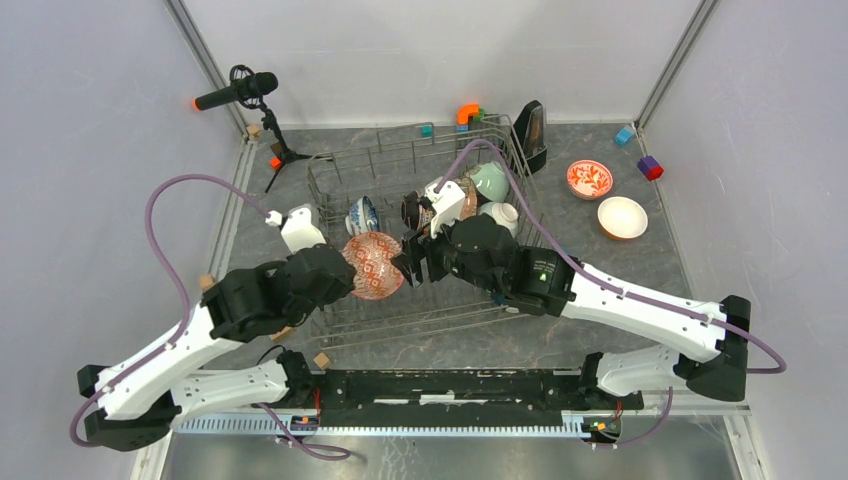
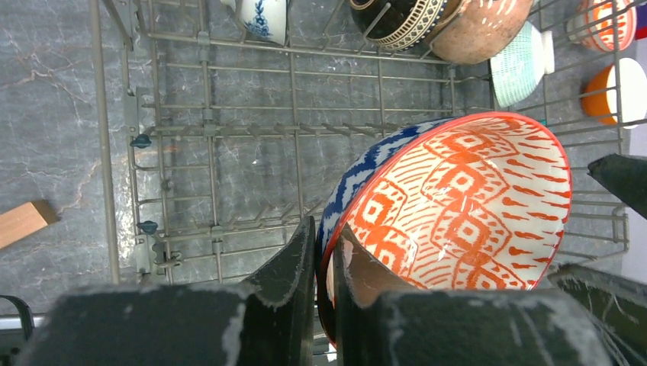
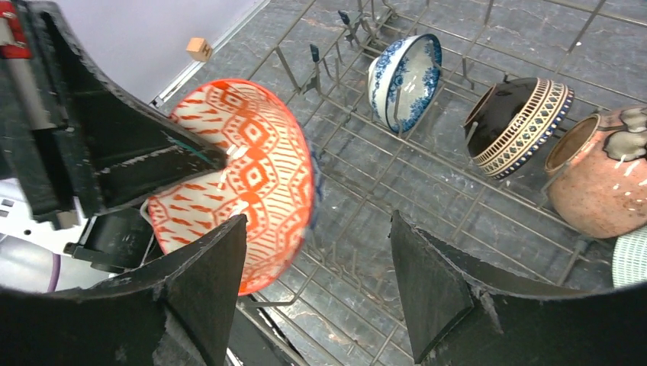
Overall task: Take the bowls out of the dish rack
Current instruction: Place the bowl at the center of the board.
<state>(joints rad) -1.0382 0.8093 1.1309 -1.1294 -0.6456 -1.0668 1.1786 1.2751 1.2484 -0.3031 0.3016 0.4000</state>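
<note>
Handover looks underway over the dish rack: our left gripper pinches the red-lattice bowl by its rim, and our right gripper, spread wide and empty, should next close on it.

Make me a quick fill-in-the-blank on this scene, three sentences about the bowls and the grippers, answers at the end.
1. The red-lattice bowl is clamped by its rim in the ___.
2. The right gripper beside it has its jaws ___.
3. The red-floral bowl and the plain white bowl rest on the table, to the ___ of the dish rack.
Missing: left gripper; open; right.
</note>
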